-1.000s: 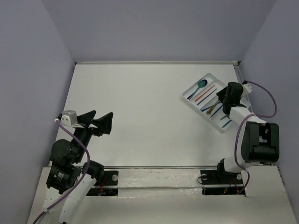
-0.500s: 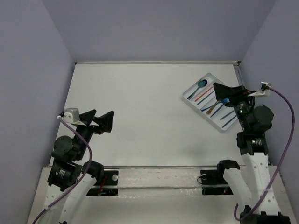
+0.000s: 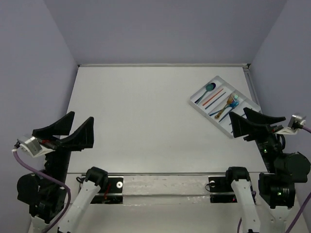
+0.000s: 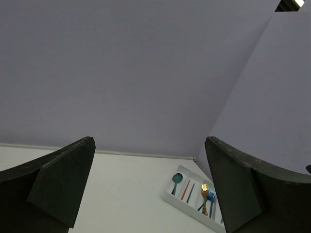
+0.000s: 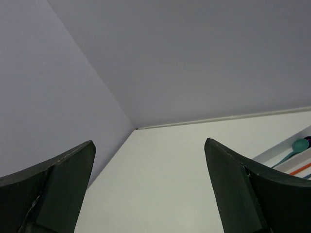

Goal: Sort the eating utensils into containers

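The white divided tray lies at the far right of the table, turned at an angle. In its compartments lie a teal spoon, an orange-red utensil, a gold fork and blue utensils. The tray also shows in the left wrist view, and its corner with the teal spoon shows in the right wrist view. My left gripper is open and empty, raised at the near left. My right gripper is open and empty, raised just near of the tray's near end.
Purple walls close in the table on three sides. The white table top holds only the tray. A metal rail with the arm bases runs along the near edge.
Both arms have drawn back toward their bases and lifted. The right gripper left the tray, where it hovered over the utensils, and now points across the table. The left gripper moved near and left.
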Robot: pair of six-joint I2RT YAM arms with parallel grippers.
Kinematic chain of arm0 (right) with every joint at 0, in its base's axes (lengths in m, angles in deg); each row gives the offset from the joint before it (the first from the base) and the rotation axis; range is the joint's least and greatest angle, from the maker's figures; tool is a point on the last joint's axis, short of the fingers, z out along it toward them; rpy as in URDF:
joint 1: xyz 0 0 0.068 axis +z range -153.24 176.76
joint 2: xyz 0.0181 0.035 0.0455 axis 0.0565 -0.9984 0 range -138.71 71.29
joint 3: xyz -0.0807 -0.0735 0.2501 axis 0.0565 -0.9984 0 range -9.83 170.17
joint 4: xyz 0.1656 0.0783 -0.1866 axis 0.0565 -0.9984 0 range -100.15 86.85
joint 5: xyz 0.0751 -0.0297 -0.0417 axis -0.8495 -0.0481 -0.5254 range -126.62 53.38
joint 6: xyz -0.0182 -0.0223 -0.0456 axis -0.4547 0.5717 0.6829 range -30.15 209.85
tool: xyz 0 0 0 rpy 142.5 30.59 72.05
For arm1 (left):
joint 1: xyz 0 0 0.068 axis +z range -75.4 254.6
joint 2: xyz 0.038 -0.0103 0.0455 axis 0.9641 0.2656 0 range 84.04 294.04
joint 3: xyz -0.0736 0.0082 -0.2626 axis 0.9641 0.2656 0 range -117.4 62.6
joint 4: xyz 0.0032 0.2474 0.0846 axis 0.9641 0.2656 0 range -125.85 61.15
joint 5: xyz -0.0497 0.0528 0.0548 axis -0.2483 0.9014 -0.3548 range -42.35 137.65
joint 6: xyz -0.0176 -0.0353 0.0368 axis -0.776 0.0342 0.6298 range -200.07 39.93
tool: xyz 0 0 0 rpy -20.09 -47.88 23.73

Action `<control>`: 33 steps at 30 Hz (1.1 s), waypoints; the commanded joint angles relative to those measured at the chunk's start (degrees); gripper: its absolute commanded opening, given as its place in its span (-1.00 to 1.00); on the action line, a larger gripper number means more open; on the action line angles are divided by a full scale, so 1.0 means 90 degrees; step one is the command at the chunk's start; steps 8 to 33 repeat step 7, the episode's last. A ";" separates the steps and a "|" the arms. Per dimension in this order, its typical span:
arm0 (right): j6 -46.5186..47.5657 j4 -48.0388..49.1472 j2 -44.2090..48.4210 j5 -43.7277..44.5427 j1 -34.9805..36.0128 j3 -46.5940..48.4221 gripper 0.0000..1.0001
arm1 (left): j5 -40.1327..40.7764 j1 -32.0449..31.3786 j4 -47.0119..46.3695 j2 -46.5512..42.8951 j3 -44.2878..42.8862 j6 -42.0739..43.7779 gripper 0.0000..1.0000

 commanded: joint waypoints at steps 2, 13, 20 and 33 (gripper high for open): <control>0.0120 -0.0608 0.0130 0.0081 0.0034 -0.0218 1.00 | -0.0159 0.0030 -0.0047 -0.0025 -0.0109 0.0097 0.98; 0.0041 -0.0511 -0.0104 -0.0281 0.0034 -0.0112 1.00 | -0.0550 0.0030 -0.0271 -0.0054 0.0135 -0.0019 0.98; 0.0041 -0.0511 -0.0104 -0.0281 0.0034 -0.0112 1.00 | -0.0550 0.0030 -0.0271 -0.0054 0.0135 -0.0019 0.98; 0.0041 -0.0511 -0.0104 -0.0281 0.0034 -0.0112 1.00 | -0.0550 0.0030 -0.0271 -0.0054 0.0135 -0.0019 0.98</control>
